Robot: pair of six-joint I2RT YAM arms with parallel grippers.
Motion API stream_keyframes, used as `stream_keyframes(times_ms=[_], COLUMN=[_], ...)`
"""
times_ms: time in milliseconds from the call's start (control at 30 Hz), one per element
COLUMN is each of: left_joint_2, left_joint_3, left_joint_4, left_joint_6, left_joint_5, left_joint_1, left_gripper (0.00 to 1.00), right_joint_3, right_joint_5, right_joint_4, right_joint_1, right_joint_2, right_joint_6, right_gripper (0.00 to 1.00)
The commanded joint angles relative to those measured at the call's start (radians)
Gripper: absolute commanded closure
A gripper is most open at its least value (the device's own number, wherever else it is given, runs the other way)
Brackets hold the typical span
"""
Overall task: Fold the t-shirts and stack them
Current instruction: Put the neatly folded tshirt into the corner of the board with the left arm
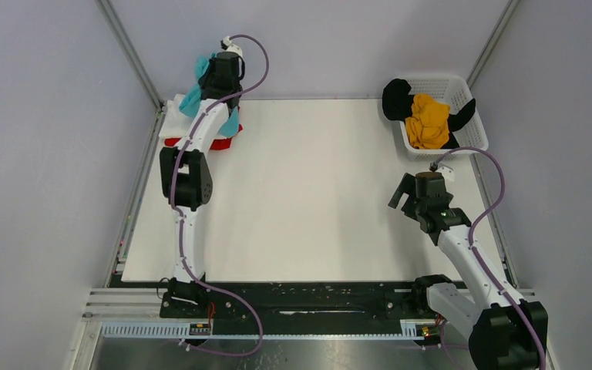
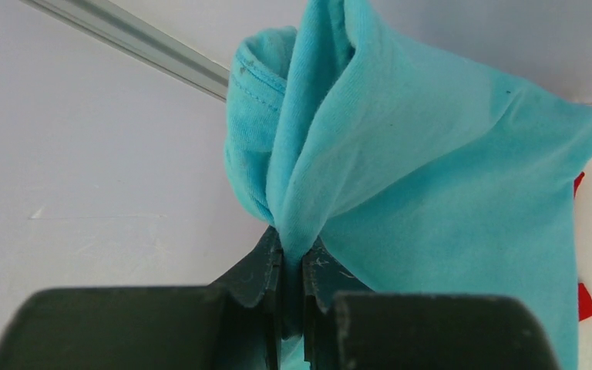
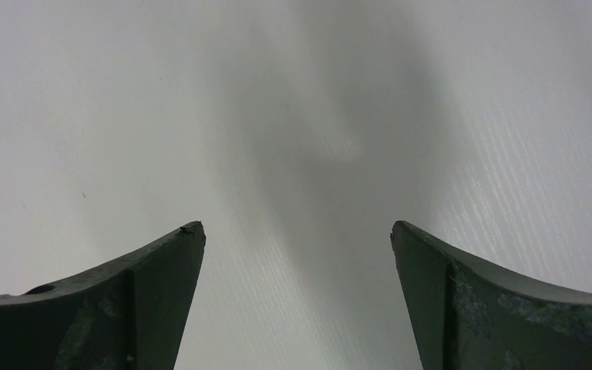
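Left wrist view: with left gripper (image 2: 291,266) clamped on a bunched fold of the turquoise t-shirt (image 2: 432,193) above the red t-shirt (image 1: 222,144), far-left corner — lower slowly, lay it flat — right gripper (image 3: 297,239) spread open, empty.

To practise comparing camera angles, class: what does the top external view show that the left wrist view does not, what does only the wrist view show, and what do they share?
Only the top external view: the white mesh basket holding the mustard-yellow t-shirt and black t-shirt, the white t-shirt, and the right gripper above the table. Only the left wrist view: the fingers of the left gripper shut on a bunched fold, hem stitching visible. Both: the turquoise t-shirt and a bit of the red t-shirt.
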Motion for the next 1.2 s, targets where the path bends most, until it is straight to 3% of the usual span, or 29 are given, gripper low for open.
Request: stream_keyframes(times_ms=[0,367,667,800,1167], left_joint_2=[0.059,0.164,0.194,0.206,0.205], left_joint_3=[0.047,0.078,0.095,0.098,0.084], left_joint_4=[0.113,0.233,0.243,0.243,0.251], left_joint_6=[0.026,0.028,-0.027,-0.035,-0.101], left_joint_5=[0.014,0.047,0.099,0.097,0.062], left_joint_1=[0.028,0.107,0.157,0.167,0.208], left_gripper=[1.0,1.0,0.89,0.97,0.9], right_joint_3=[0.046,0.058,0.069,0.069,0.068], right_joint_5=[0.051,0.053,0.051,0.05,0.044], right_joint_4=[0.018,0.015,0.006,0.008,0.007], right_joint_1=[-0.001,-0.001,-0.001,0.0,-0.001], right_joint_2=[0.017,0.047,0.069,0.077,0.084], right_joint_6=[-0.012,-0.013,-0.015,-0.016,-0.018], right_gripper=[0.01,0.01,0.0,0.01,0.0])
